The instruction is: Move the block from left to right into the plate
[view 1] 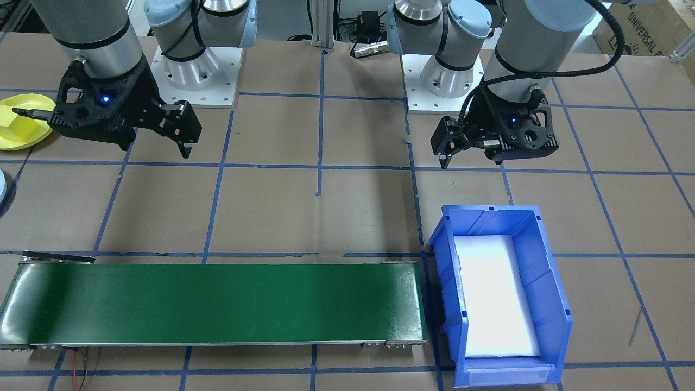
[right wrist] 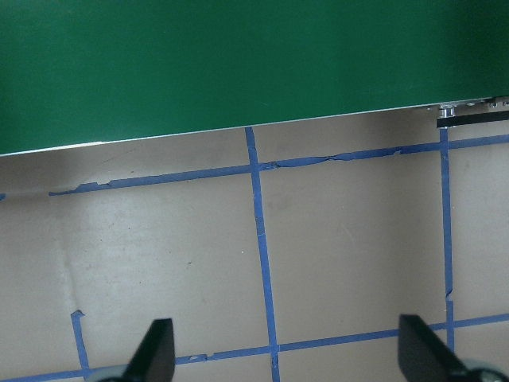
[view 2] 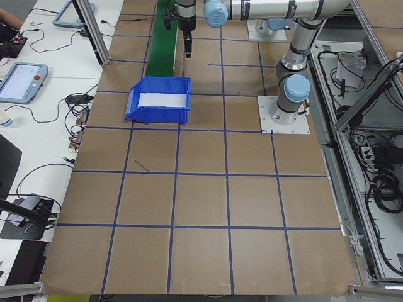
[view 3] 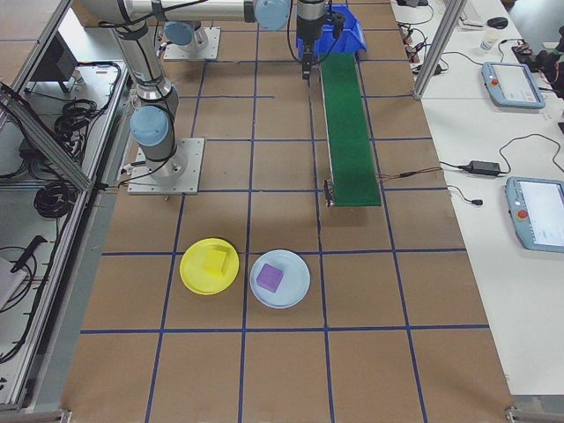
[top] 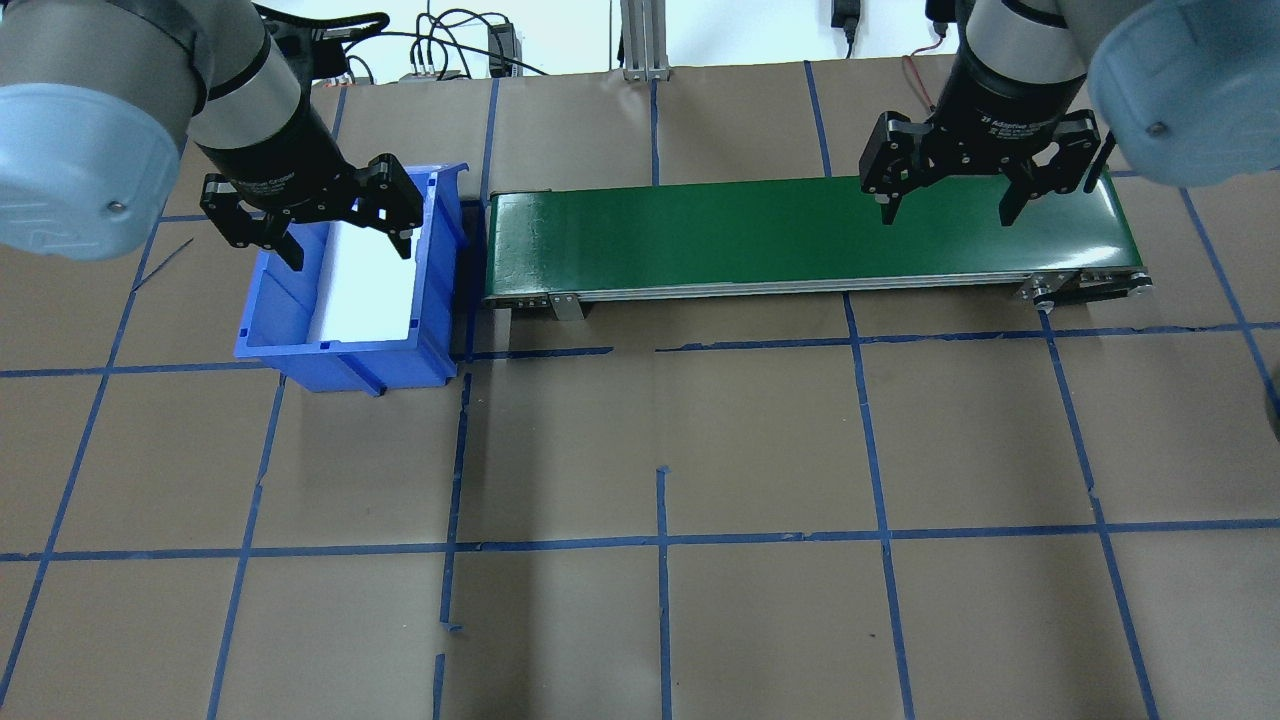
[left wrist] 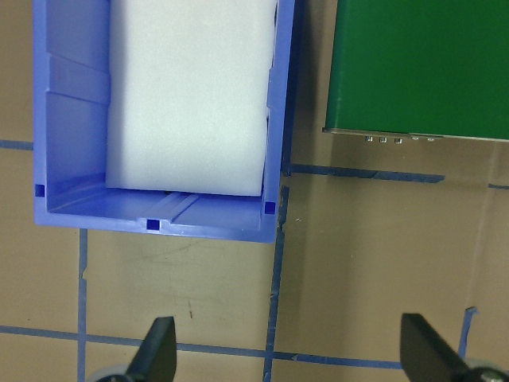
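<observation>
— Over on the left end of the table, what's there?

— Blue bin [top: 345, 290], white foam pad lying in its bottom. Left gripper [top: 345, 240] hangs above it, fingers spread wide, nothing between them. The wrist view looks down past both fingertips [left wrist: 159, 350] onto brown paper and blue tape lines, with the bin's near wall just beyond.

— And next along?

— Green conveyor belt [top: 800, 235], starting just beside the bin and running rightward. Its surface is bare.

— Right gripper?

— Right gripper [top: 950, 205] hovers over the paper beside the belt, on the robot's side. Fingers apart, empty. Its wrist camera shows the belt edge on the far side and taped paper below.

— Where's the plate?

— Yellow plate [view 3: 210, 267] sits well past the belt's right end, on the paper-covered table [view 3: 264, 370], nearer the robot's side. A yellow block [view 3: 217, 260] lies inside it, flat on the plate floor. Front view catches only part of the plate, at the frame's edge behind the right wrist.

— Anything beside it?

— Pale blue plate [view 3: 280, 278] just beside the yellow one, rims nearly touching, purple block [view 3: 269, 277] in its middle. Both plates are well apart from either gripper.
</observation>
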